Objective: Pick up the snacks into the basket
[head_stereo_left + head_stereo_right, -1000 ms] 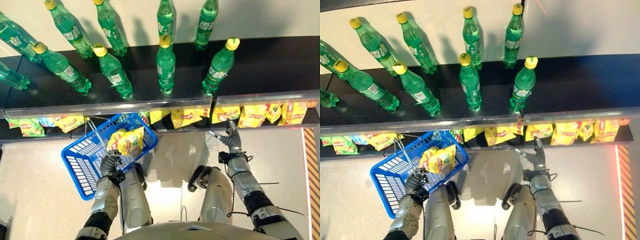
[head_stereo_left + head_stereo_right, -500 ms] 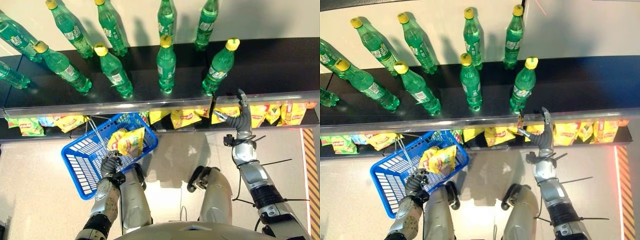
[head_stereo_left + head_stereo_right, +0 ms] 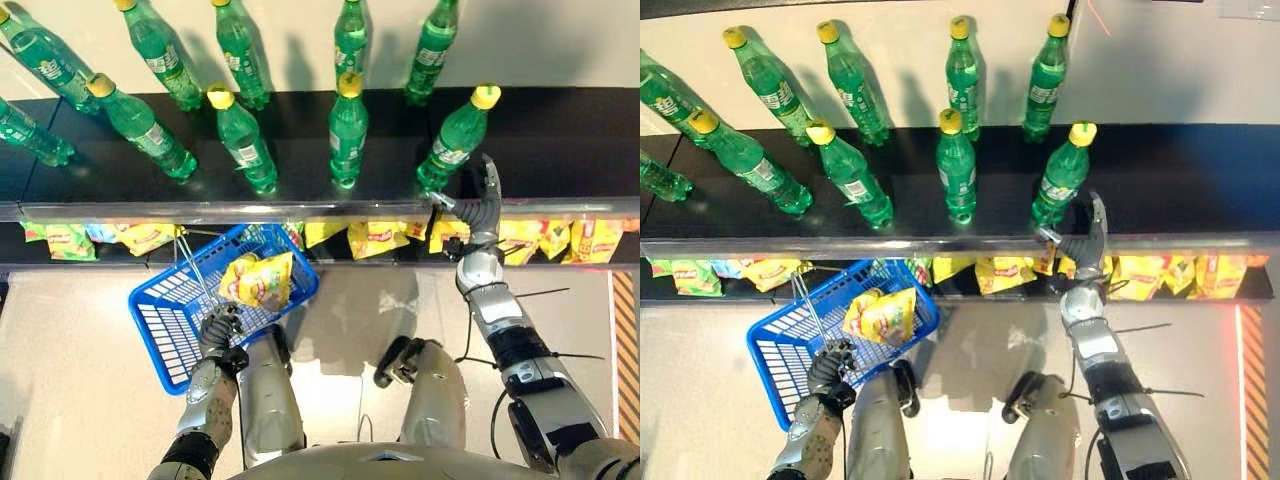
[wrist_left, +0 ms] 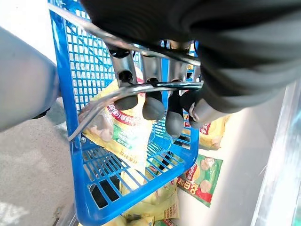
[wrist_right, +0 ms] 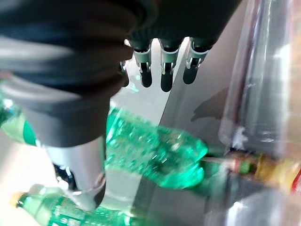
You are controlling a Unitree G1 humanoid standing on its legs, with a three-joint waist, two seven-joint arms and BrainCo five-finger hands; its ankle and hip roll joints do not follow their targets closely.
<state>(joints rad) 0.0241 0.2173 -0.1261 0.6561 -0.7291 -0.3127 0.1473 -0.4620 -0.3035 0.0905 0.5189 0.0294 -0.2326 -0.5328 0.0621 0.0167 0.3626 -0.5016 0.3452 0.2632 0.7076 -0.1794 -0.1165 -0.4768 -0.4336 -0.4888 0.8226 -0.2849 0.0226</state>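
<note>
The blue basket (image 3: pixel 190 325), a rigid plastic lattice with two thin wire handles, serves as landmark; it hangs below the front edge of the dark shelf (image 3: pixel 560 140) and already holds yellow snack bags (image 3: pixel 260 282), crinkled glossy foil pouches lying against its far wall. The left hand (image 3: pixel 222 325) sits at the near rim of the basket, its fingers (image 4: pixel 153 101) curled round the wire handles, so it carries the load. Beyond the basket, on the lower tier under the shelf lip, a row of shelf snack packets (image 3: pixel 375 238) of the same yellow foil runs off to the right, with a few greenish ones to the basket's left. Above the basket stand green bottles (image 3: pixel 345 135), smooth translucent plastic with yellow caps. Well to the right of the basket, the right hand (image 3: pixel 478 205) is raised at the shelf's front edge beside the rightmost front bottle (image 3: pixel 455 140), fingers straight and spread, thumb apart, holding nothing. The step in hand appears to be the reach for that bottle; the next move probably calls for closing this hand round the smooth plastic without knocking the bottle over.
</note>
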